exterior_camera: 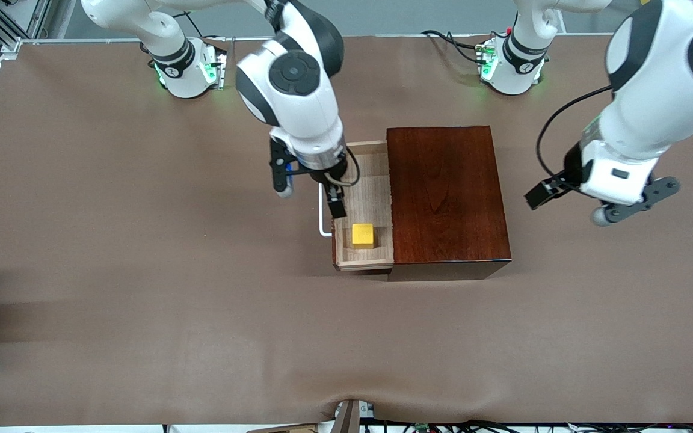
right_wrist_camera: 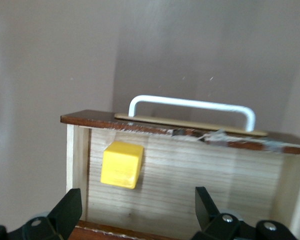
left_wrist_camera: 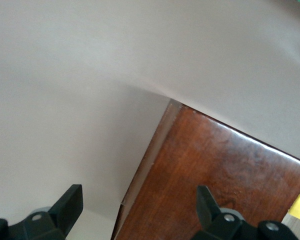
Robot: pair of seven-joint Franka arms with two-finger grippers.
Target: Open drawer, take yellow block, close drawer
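My right gripper (right_wrist_camera: 135,212) has its fingers (exterior_camera: 337,207) spread wide and empty over the open drawer (exterior_camera: 376,180). The yellow block (exterior_camera: 363,235) sits below them on the tray floor, off toward one fingertip, near the white handle (exterior_camera: 322,210). It is a cube, with no long axis. My left gripper (left_wrist_camera: 137,210) is moving, open, above the brown table (exterior_camera: 142,240) beside the box (exterior_camera: 446,192), farther from the block.

You had open room above the pulled-out tan wooden drawer (exterior_camera: 366,204); its white bar handle (exterior_camera: 322,210) and the dark brown box flanked it.
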